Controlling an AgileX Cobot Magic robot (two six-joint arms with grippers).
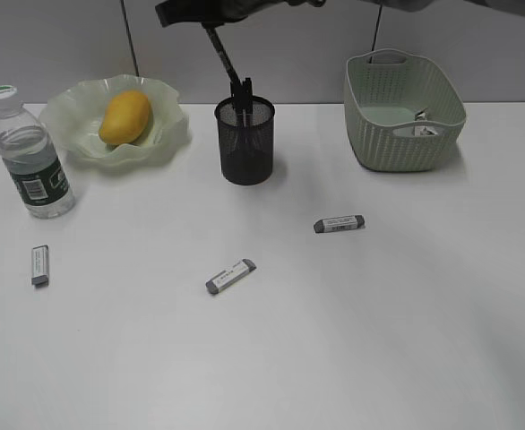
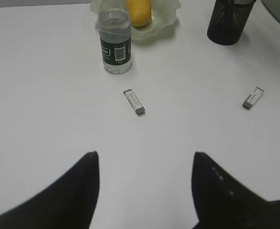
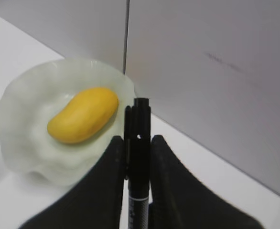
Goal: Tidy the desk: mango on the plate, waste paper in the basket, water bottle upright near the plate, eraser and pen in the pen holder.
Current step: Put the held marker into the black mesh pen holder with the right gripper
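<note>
1. The right gripper (image 3: 139,157) reaches in from above, its fingers (image 3: 106,186) clamped on a black pen (image 3: 138,143) tilted into the pen holder (image 1: 245,141).
2. The left gripper (image 2: 145,164) hovers over the desk (image 2: 44,119), fingers wide apart and empty.
3. The mango (image 1: 124,116) lies on the plate (image 1: 70,112).

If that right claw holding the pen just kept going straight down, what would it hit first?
Most likely the pen holder. The right gripper grips the pen above the cup, the pen's lower end already at its mouth, though depth is hard to judge.

3 erasers (image 1: 231,276), 1 mango (image 1: 124,117), 1 bottle (image 1: 31,163), 1 pen (image 1: 227,61) (gripped), 1 plate (image 1: 168,125), 1 basket (image 1: 379,134), 1 pen holder (image 1: 245,148).
</note>
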